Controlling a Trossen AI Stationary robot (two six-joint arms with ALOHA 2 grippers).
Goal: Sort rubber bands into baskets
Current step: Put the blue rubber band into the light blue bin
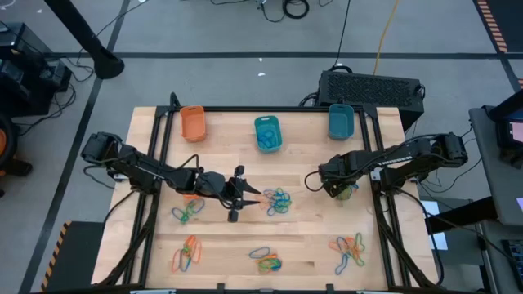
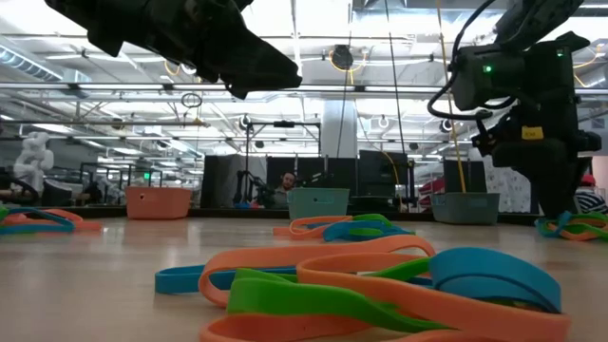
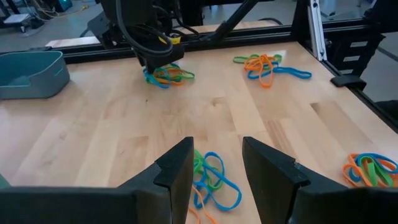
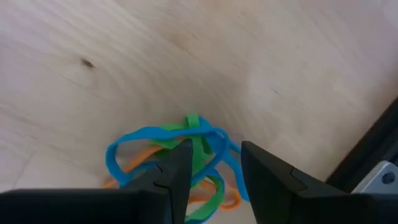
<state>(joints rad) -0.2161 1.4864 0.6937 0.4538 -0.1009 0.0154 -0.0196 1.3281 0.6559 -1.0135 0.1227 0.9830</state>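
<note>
Right wrist view shows the right gripper (image 4: 211,165) pointing down at the table (image 4: 249,56) with its two fingers (image 4: 177,171) spread a little, gripping nothing. A small tangle of rubber bands (image 4: 177,155), blue over green and orange, lies just under and ahead of the fingertips, part of it between them, with the blue loop trailing off past one fingertip. Whether the tips already touch the wood I cannot tell.

From above, this gripper (image 1: 335,186) hangs over that pile (image 1: 346,192) near the table's right edge, and the closest basket is the teal one (image 1: 340,121) at the back right, with bare wood between. The black frame rail (image 1: 377,155) runs close alongside, so a lift straight up looks safest before swinging to the basket.

The left gripper (image 1: 238,196) hovers mid-table, fingers (image 3: 177,171) likewise apart and empty, with a blue, green and orange pile (image 1: 277,201) just beyond its tips. The middle teal basket (image 1: 267,133) is the nearest to it; the orange basket (image 1: 193,122) sits at the back left.

Four more piles lie near the front and left: (image 1: 187,211), (image 1: 186,254), (image 1: 265,260), (image 1: 349,251). Each arm is nearest its own pile, and they are well apart.
</note>
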